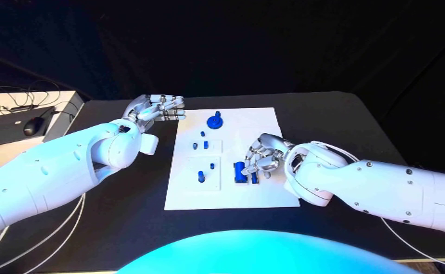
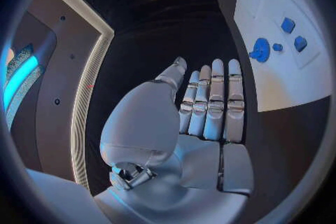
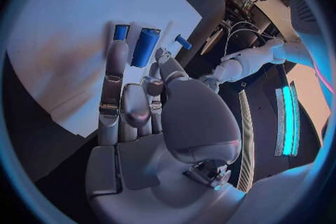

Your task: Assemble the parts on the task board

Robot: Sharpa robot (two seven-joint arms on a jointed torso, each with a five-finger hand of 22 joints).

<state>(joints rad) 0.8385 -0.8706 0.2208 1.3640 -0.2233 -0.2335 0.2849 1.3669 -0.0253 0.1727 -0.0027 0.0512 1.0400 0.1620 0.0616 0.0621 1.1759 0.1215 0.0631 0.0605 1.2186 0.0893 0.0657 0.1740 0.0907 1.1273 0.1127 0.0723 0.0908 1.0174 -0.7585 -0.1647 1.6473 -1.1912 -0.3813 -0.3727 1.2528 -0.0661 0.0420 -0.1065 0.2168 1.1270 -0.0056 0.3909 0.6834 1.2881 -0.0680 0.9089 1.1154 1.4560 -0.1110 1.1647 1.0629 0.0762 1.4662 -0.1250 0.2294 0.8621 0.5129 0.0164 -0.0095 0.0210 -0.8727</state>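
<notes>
Nearest you, low on the task board [image 1: 236,197], the right hand [image 1: 263,156] reaches in from the board's right edge and rests over a blue cylindrical part [image 1: 239,171]; in the right wrist view the same cylinder [image 3: 145,47] lies against the fingertips [image 3: 116,56] on the white plate, with a smaller blue piece [image 3: 121,32] just beside it and a short blue peg [image 3: 183,42] a little apart. You can see the fingers curled down beside the cylinder, but you cannot tell from these views whether they truly grip it or only touch it. Your left hand [image 1: 155,107] hovers over the black surface [image 1: 325,113] just off the board's far left corner, holding nothing; the left wrist view shows its fingers [image 2: 214,101] straight and side by side, palm flat, with the thumb standing a little apart. Toward the far end of the board stands a round blue knob-like part [image 1: 216,120], seen also from the left wrist [image 2: 260,49]. Between it and the cylinder, several small blue pieces [image 1: 203,136] sit in two raised white squares in the board's middle, well clear of the left hand.
</notes>
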